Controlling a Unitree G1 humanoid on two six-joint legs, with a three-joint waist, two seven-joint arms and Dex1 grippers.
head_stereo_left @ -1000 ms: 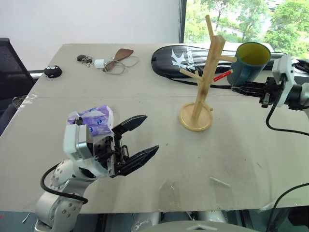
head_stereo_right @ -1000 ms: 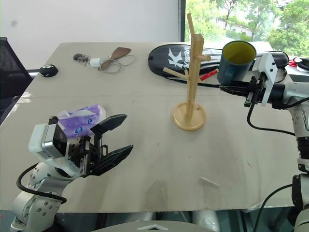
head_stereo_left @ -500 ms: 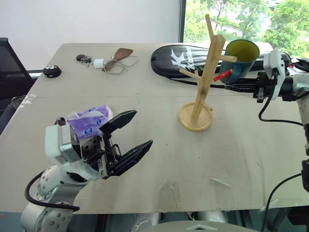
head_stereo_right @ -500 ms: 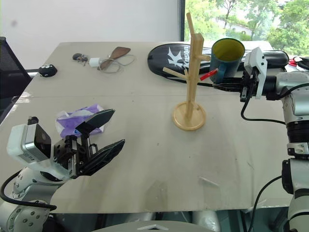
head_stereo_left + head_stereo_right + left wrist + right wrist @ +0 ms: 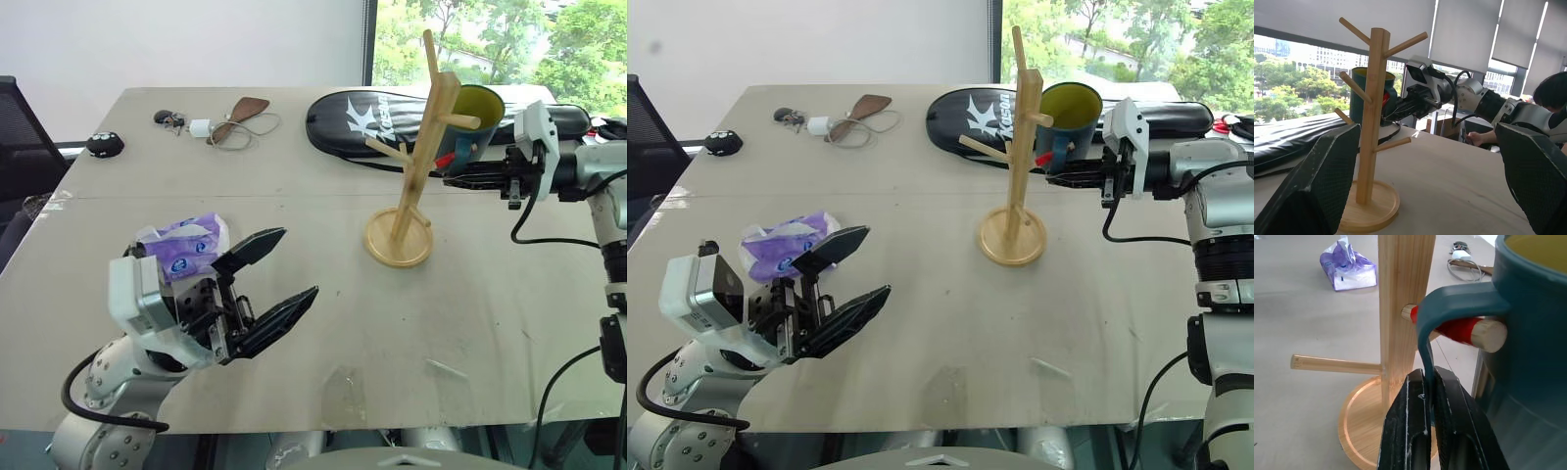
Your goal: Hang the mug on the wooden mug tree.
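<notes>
1. Right gripper (image 5: pixel 1428 382) is pinched narrow on the lower part of the mug's loop handle (image 5: pixel 1449 308); the two black fingers clamp that thin teal strip between them.

2. The mug (image 5: pixel 1065 119), teal outside and yellow-green inside, is up in the air at the far right of the table, pressed close against the wooden mug tree (image 5: pixel 1016 157), mouth up. Nothing can be seen inside it.

3. Here's the key bit: in the right wrist view the red-banded peg (image 5: pixel 1469 330) already pokes through the handle loop, its cut end out past the handle on the mug side. So I'd call this the hanging step itself, threaded but not yet let go.

4. Next, I reckon, the mug wants lowering until the top of the loop sits on the peg, then those fingers easing apart and drawing back to the right without dragging the handle off.

5. The risk: the tree stands on a round base (image 5: pixel 397 240) with nothing bracing it, so a sideways shove could tip it.

6. Left gripper (image 5: pixel 277 282) hangs wide open and empty over the near left of the table (image 5: pixel 470 323), well apart from the tree, just beside a purple tissue pack (image 5: pixel 181 245).

7. Far side: a black racket bag (image 5: pixel 367 122) behind the tree, keys and a charger (image 5: pixel 201 127) to the far left.
</notes>
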